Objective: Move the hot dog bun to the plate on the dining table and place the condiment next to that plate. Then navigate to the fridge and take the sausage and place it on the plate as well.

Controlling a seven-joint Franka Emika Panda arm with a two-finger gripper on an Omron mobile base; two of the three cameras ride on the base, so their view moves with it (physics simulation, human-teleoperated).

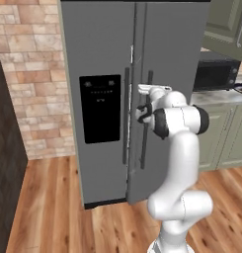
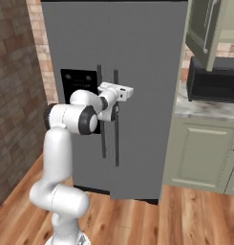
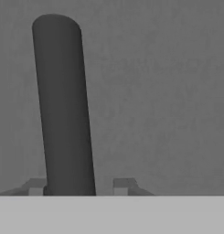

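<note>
Black microwave (image 1: 216, 74) on marble counter (image 1: 219, 97); green cabinets (image 2: 204, 153) below; brick wall (image 1: 33, 74); wood floor (image 1: 58, 217).

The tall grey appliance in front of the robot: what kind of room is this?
A kitchen, most likely: a double-door fridge with a black dispenser panel, a black microwave on a marble counter, and green cabinets.

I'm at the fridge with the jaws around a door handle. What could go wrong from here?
1. In the hand view the handle sits off-centre, against one fingertip with a gap to the other, so the grip may slip when pulling.
2. The fridge has two handles close together; the gripper could knock the neighbouring handle.
3. The right door is barely ajar; swinging it wide may hit the arm's elbow.
</note>
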